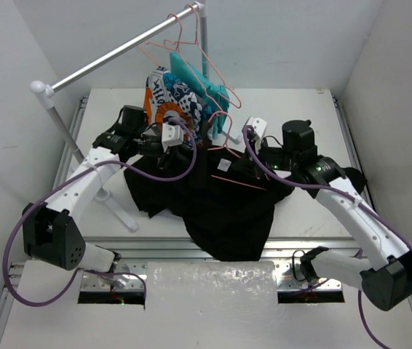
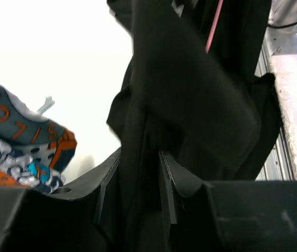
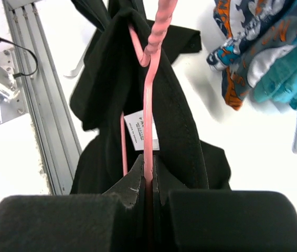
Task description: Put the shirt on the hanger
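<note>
Two tools: right tool (image 3: 147, 164) clamps hanger (image 3: 147, 105) wire; shirt (image 3: 106, 79) fabric between left tool (image 2: 139, 157) fingers, grip unclear.

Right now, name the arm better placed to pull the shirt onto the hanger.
Left, probably: the left gripper has shirt fabric between its fingers, while the right gripper is shut on the hanger.

You have the shirt (image 1: 217, 203) heaped mid-table (image 1: 300, 109), its hem spilling over the 6 o'clock edge; the hanger (image 1: 242, 174) slants across it beside the white label (image 1: 223, 165); the left gripper (image 1: 183, 142) meets the cloth at 10 o'clock, the right gripper (image 1: 248, 149) at 1 o'clock (jaws unreadable from up here); at 12 o'clock a patterned garment (image 1: 164, 98) and teal garment (image 1: 204, 86) sit below the rail (image 1: 111, 58) and spare hangers (image 1: 191, 40).
</note>
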Robot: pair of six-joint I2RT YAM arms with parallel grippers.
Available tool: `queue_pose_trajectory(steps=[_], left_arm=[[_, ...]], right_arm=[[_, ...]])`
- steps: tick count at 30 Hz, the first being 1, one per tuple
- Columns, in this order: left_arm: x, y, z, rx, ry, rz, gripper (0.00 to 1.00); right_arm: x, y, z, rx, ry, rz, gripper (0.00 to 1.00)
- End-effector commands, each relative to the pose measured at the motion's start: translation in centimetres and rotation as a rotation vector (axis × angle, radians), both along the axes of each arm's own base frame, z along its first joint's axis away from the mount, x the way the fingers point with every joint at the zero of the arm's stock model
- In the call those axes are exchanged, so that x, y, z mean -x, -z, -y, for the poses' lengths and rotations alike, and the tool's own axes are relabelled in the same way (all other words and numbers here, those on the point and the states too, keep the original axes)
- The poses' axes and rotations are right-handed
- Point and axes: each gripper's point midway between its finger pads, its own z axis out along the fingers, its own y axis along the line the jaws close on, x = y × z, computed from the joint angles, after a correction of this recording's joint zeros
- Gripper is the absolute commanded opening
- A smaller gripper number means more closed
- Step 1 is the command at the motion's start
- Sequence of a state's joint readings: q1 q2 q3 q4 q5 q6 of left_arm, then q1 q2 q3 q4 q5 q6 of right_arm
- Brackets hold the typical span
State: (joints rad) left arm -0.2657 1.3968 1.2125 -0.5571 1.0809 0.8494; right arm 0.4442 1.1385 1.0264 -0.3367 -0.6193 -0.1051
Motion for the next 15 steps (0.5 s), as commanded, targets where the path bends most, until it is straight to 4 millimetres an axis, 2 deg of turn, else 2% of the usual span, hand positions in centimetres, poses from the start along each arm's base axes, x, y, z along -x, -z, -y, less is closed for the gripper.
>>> queue_pose_trajectory(steps=[1, 4, 7, 8, 10, 13, 15], left_arm=[[-0.8, -0.9, -1.0, 0.007, -0.005, 0.042, 0.28], [-1.4, -1.6, -1.6, 0.014, -0.021, 0.062, 0.3], [-1.5, -2.7, -2.0, 0.043, -0.019, 0.061, 0.48], [-1.3, -3.7, -2.1, 0.062, -0.007, 0.066, 0.57], [-1.2, -4.7, -2.1, 0.077, 0.008, 0.081, 0.67], [-0.8, -5.6, -2.6, 0.086, 0.015, 0.079, 0.76], [-0.6, -5.5, -3.8, 0.095, 0.006, 0.057, 0.86]], right_arm=[[-0.5, -3.0, 1.0, -0.008, 0.024, 0.102, 0.0], [-0.4, -3.9, 1.6, 0.006, 0.027, 0.13, 0.0], [-0.6, -4.3, 2.4, 0.034, 0.039, 0.145, 0.0], [-0.8, -4.3, 2.7, 0.048, 0.044, 0.153, 0.0], [-0.8, -4.4, 2.9, 0.059, 0.04, 0.15, 0.0], [-0.7, -5.2, 3.1, 0.059, 0.034, 0.165, 0.0], [-0.6, -6.0, 3.1, 0.056, 0.027, 0.172, 0.0]])
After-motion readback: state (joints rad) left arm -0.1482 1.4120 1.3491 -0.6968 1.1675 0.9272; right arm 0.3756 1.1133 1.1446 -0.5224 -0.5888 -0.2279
